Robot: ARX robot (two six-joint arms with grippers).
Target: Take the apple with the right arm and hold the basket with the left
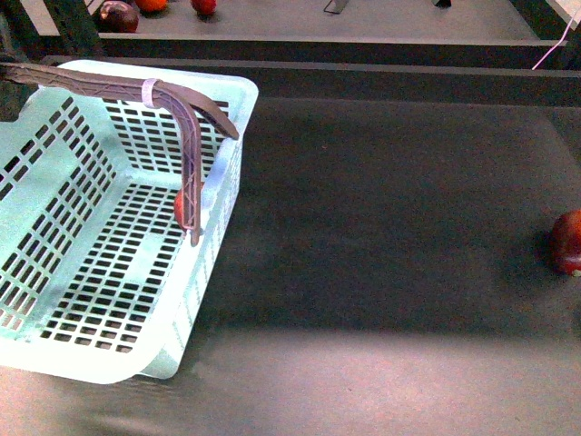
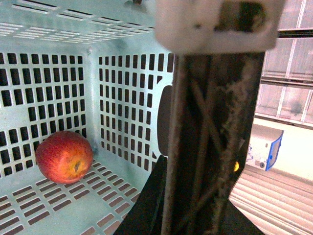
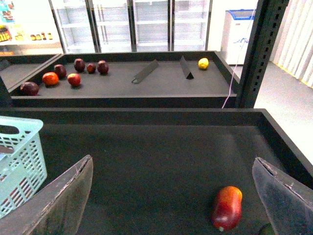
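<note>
Right gripper (image 3: 171, 160): jaws released and spread wide, with nothing between the fingers (image 3: 63, 200). Below the gripper lies the dark tray floor (image 3: 161, 161). A red fruit (image 3: 227, 208), orange toward one end, rests on that floor closer to the right finger, touching neither finger. In the front view, this red fruit (image 1: 567, 241) sits at the far right edge, well apart from the basket.

Left gripper: the fingers cannot be made out in the left wrist view, so it cannot be told whether the jaws are clenched. The ribbed handle (image 2: 210, 147) fills the centre of that view at close range, and a blurred white piece (image 2: 215, 24) crosses it.

Apple (image 2: 63, 156): inside the basket (image 2: 127, 98), resting on the slotted floor near a corner. In the front view, only a red sliver (image 1: 180, 207) shows behind the handle's upright part.

Basket (image 1: 54, 163): at the left of the tray. Its handle (image 1: 109, 84) is raised across the rim and carries a pale band (image 1: 150, 91).

Back tray (image 3: 122, 85): holds several dark red and orange fruits (image 3: 74, 79) at one end and a yellow fruit (image 3: 203, 63) at the other.
</note>
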